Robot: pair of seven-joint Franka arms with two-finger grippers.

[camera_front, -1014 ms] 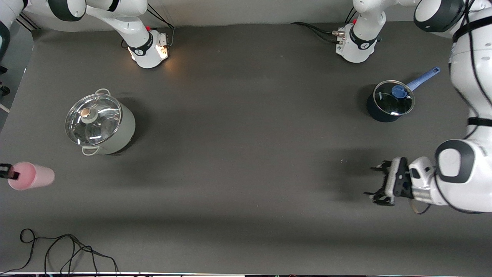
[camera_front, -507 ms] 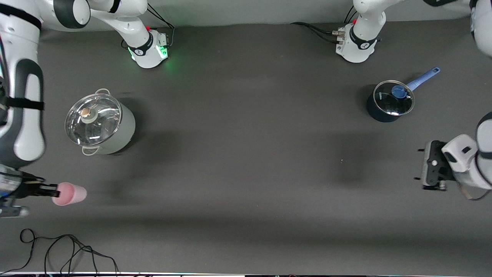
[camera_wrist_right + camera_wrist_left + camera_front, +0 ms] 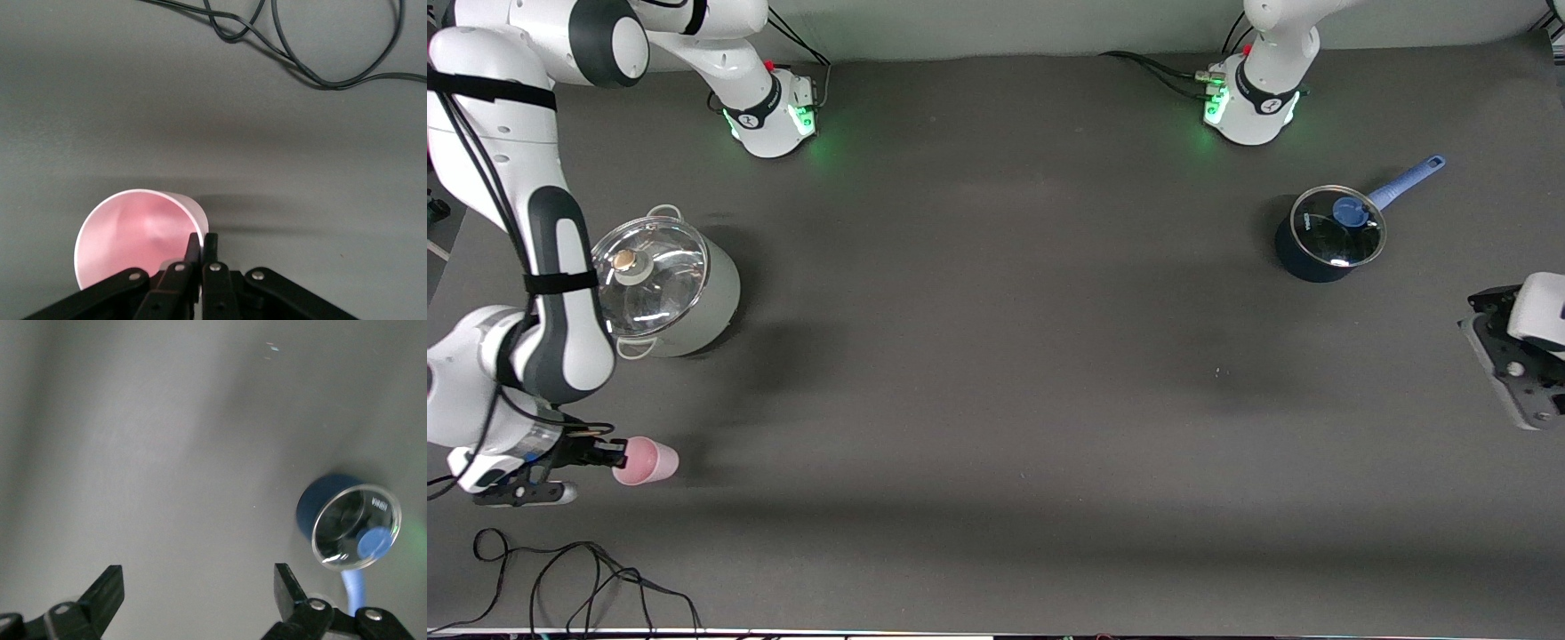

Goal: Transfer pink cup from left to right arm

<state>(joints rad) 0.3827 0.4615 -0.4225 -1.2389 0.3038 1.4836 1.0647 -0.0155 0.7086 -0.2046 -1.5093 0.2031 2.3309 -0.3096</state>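
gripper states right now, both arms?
Left gripper: open, holding nothing, over the table near the lidded dark-blue saucepan.
Right gripper: shut on the rim of the small pale-pink plastic cup, at the right arm's end of the table.

I can't read much here. The glass lid point(image 3: 357, 528) of the blue saucepan point(image 3: 1320, 240), at the right of the left wrist view, carries a short white marking near its rim, too small for me to make out. If the black bands on the arm bases point(image 3: 765, 111) bear any logo, it's unreadable.
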